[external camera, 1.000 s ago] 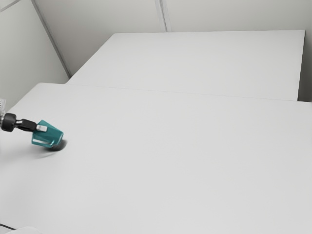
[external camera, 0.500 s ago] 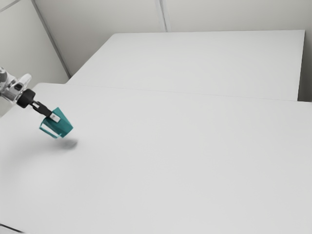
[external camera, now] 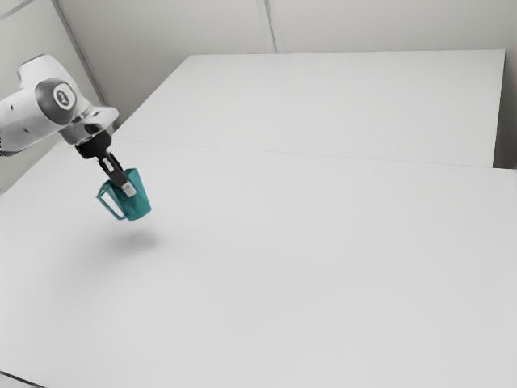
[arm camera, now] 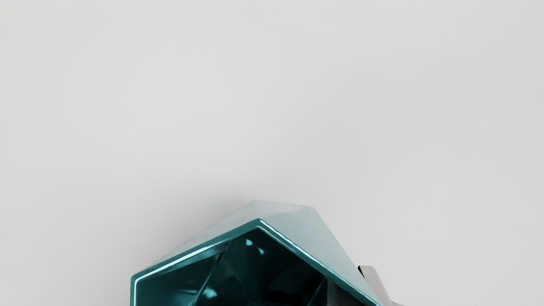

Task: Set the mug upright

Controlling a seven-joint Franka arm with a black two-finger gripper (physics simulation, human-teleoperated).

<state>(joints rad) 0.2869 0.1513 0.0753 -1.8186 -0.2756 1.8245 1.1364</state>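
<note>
My gripper [external camera: 127, 190] is closed on the mug [external camera: 138, 200], pinching its wall: in the wrist view, one finger [arm camera: 372, 278] lies against the outer face and the dark inner finger [arm camera: 342, 295] is inside the opening. The mug is held clear of the table [external camera: 323, 275], at 9 o'clock from the centre of the exterior view. Its shadow [external camera: 139, 241] falls on the tabletop at 6 o'clock from it. The mug is tilted, nearly upright: the rim [arm camera: 191, 253] points toward 11 o'clock and the base toward 5 o'clock. The handle [external camera: 110, 208] projects at 8 o'clock from the body. My arm [external camera: 40, 109] enters from between 9 and 10 o'clock. A dark cable [external camera: 23, 379] lies near 8 o'clock, at the exterior view's edge. A pale wall [external camera: 388, 24] stands at 12 o'clock.
</note>
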